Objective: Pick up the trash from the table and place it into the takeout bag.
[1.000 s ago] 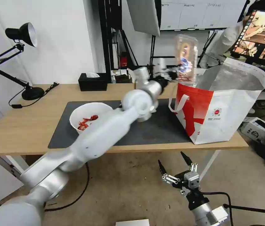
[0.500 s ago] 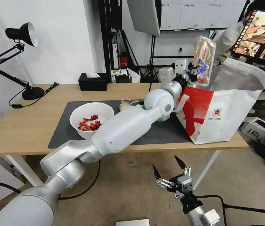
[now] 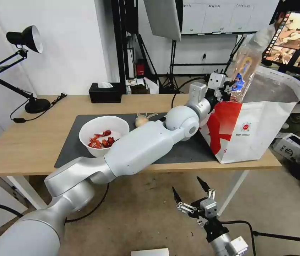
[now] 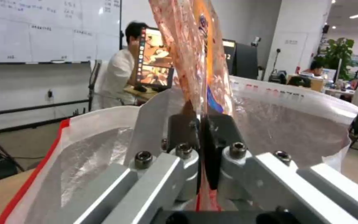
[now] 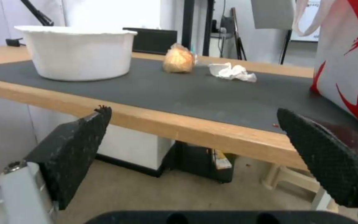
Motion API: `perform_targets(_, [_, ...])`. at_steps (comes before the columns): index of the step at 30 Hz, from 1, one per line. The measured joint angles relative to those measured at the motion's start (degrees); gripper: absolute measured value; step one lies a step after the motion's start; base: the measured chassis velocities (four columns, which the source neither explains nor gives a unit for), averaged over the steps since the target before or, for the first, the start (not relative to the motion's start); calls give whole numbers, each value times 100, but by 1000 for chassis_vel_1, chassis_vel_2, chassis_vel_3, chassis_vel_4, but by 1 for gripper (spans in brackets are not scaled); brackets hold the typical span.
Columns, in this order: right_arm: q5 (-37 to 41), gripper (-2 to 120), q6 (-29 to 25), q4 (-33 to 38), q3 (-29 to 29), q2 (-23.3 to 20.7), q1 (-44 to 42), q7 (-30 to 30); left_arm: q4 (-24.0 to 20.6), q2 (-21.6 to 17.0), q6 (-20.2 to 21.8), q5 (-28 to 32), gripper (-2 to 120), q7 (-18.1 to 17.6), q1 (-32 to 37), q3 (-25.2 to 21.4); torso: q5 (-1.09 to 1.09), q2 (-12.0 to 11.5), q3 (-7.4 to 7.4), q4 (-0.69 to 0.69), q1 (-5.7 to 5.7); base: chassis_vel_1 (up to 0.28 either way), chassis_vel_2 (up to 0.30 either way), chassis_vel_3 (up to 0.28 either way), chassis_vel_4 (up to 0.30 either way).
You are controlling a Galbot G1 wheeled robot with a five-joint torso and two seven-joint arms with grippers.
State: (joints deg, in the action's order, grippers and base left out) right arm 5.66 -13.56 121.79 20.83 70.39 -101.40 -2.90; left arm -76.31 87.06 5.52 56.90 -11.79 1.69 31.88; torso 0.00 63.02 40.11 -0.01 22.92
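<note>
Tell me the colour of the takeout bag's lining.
Silver foil; the takeout bag shows it best in the left wrist view.

Trash partly cleared, takeout bag standing open at the right end of the table.

Clear plastic packet held upright on edge over the bag's foil-lined mouth, its lower edge pinched in the left gripper. White bowl with red crayfish shells upright on the dark mat; beige wrapped ball just to the right of it, crumpled white tissue beside the ball, nearer the bag.
</note>
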Motion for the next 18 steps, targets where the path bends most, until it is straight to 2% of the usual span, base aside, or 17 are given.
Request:
perform_targets(7, [2,100,6,-31,-1,-11,-1,0,-37,-66,-1,7,1,-38,87,5,0,0,0,1,0,0,0,0,0])
perform_targets(8, [2,100,8,-36,-3,-12,0,0,-37,-66,-5,20,6,-69,87,0,0,0,0,0,0,0,0,0,0])
perform_targets(9, [2,100,8,-36,-3,-12,0,0,-37,-66,-5,20,6,-69,87,0,0,0,0,0,0,0,0,0,0])
perform_targets(12, [2,100,12,-43,-26,-12,11,0,-72,-73,-5,188,22,-140,55,-44,0,0,0,1,0,0,0,0,0])
perform_targets(13, [2,100,12,-43,-26,-12,11,0,-72,-73,-5,188,22,-140,55,-44,0,0,0,1,0,0,0,0,0])
perform_targets(15, [3,100,14,-49,-33,-12,13,1,-126,-81,9,342,33,-155,47,-54,0,0,0,0,0,0,0,0,0])
perform_targets(16, [3,100,14,-49,-33,-12,13,1,-126,-81,9,342,33,-155,47,-54,0,0,0,0,0,0,0,0,0])
perform_targets(18, [4,100,16,-60,-37,-11,19,3,-166,-87,21,460,42,-160,47,-62,0,0,0,0,0,0,0,0,0])
